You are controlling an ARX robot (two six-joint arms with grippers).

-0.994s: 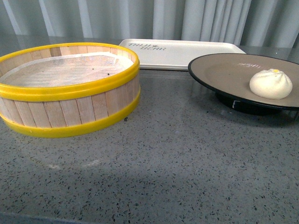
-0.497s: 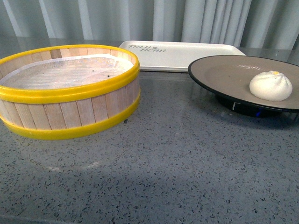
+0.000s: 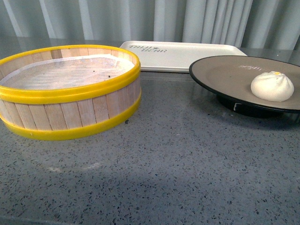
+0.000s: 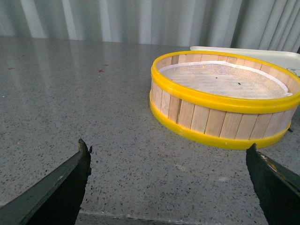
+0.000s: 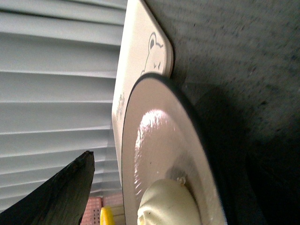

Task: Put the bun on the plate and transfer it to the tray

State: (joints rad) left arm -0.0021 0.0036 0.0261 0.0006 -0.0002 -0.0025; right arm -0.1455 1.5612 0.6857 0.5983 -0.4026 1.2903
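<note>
The bun (image 3: 272, 86) lies on the right part of the plate (image 3: 225, 70), which stands on the counter at the right. The tray (image 3: 183, 54) lies behind it at the back and holds nothing. No gripper shows in the front view. In the right wrist view my right gripper (image 5: 168, 150) is open, close to the plate's black rim (image 5: 187, 117), with the bun (image 5: 168, 206) and the tray (image 5: 145, 42) in sight. Only one of its fingers (image 5: 61, 192) shows clearly. My left gripper (image 4: 168, 145) is open and empty above bare counter.
A yellow-rimmed wooden steamer basket (image 3: 70, 89) lined with white paper stands at the left; it also shows in the left wrist view (image 4: 225, 103). Grey curtains hang behind the speckled grey counter (image 3: 178, 164).
The whole front view has shifted down very slightly. The bun, plate, tray and basket keep their places relative to one another.
</note>
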